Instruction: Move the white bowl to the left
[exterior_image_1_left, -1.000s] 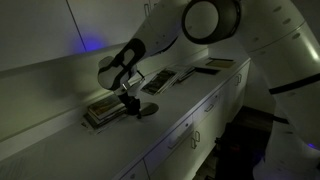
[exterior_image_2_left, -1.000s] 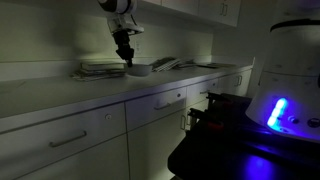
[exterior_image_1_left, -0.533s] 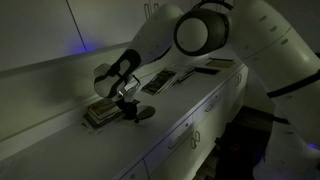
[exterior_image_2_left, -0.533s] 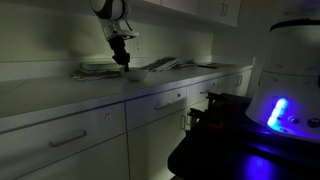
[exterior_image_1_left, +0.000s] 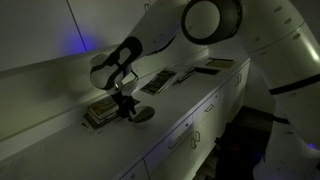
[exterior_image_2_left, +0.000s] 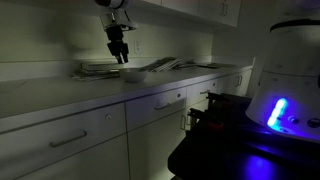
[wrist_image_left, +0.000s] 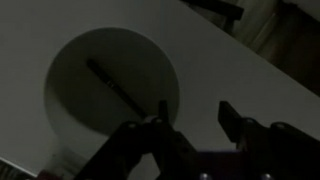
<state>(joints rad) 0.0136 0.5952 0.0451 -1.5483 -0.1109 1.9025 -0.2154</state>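
The white bowl (exterior_image_1_left: 143, 114) sits on the pale counter (exterior_image_1_left: 190, 105), just right of a book stack. In the wrist view the white bowl (wrist_image_left: 110, 85) lies round and shallow, with a thin dark stick across its hollow. My gripper (wrist_image_left: 194, 118) hangs above the counter beside it, open, with only bare counter between its fingers. One fingertip (wrist_image_left: 160, 112) overlaps the bowl's rim in that picture. In both exterior views the gripper (exterior_image_1_left: 126, 106) (exterior_image_2_left: 120, 55) hovers just over the bowl (exterior_image_2_left: 132, 74), apart from it.
A stack of flat books (exterior_image_1_left: 100, 112) lies at the bowl's left. More flat books (exterior_image_1_left: 157, 81) (exterior_image_1_left: 220, 64) lie along the counter toward the back wall. Drawers (exterior_image_2_left: 170, 98) run under the counter's front edge. A blue-lit robot base (exterior_image_2_left: 275, 110) stands in front.
The gripper carried the bowl a little toward the book stack, then opened and lifted off it. The bowl now rests on the counter by itself.
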